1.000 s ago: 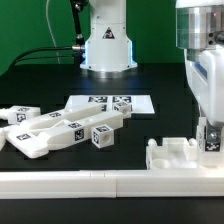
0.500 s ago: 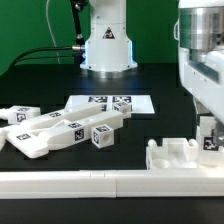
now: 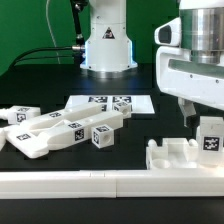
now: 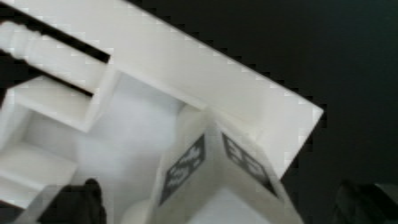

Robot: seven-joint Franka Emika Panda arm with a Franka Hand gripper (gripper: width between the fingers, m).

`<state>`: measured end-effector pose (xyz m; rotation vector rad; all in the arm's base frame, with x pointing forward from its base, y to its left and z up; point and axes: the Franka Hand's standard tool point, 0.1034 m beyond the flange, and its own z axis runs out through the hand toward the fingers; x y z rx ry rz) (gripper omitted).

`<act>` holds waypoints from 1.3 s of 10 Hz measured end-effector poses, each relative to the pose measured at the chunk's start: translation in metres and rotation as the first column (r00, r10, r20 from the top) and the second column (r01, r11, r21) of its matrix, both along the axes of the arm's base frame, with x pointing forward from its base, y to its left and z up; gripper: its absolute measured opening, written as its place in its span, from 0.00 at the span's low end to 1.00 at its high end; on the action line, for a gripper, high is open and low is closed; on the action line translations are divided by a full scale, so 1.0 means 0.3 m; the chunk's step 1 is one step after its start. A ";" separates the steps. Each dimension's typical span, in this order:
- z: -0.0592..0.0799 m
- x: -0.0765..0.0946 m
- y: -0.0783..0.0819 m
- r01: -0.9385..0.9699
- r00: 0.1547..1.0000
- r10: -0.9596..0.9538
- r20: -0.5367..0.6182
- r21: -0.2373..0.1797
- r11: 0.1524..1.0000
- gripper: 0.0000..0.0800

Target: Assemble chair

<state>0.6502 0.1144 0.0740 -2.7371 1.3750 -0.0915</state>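
The chair is in loose white tagged parts. Its slotted seat block [image 3: 175,155] lies at the exterior view's right against the front rail. A tagged upright piece [image 3: 211,137] stands in the block's right end. My gripper [image 3: 205,116] hangs just above that piece, open, with one dark finger [image 3: 187,112] showing clear of it. In the wrist view the piece [image 4: 222,165] rises between my two dark fingertips [image 4: 80,203], with gaps on both sides. The seat block [image 4: 116,125] lies beneath it.
Several other chair parts [image 3: 45,132] lie in a pile at the exterior view's left, one a tagged cube end [image 3: 100,136]. Behind them lies the marker board [image 3: 110,103]. A long white border rail [image 3: 90,182] runs along the front. The arm's base [image 3: 107,42] stands at the back.
My jaws have opened and let go of the upright piece, and my gripper has stayed at the same height. The piece stays standing in the seat block.
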 end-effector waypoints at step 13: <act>-0.003 0.013 -0.015 0.634 0.773 -0.633 -0.044 0.046 0.772 0.35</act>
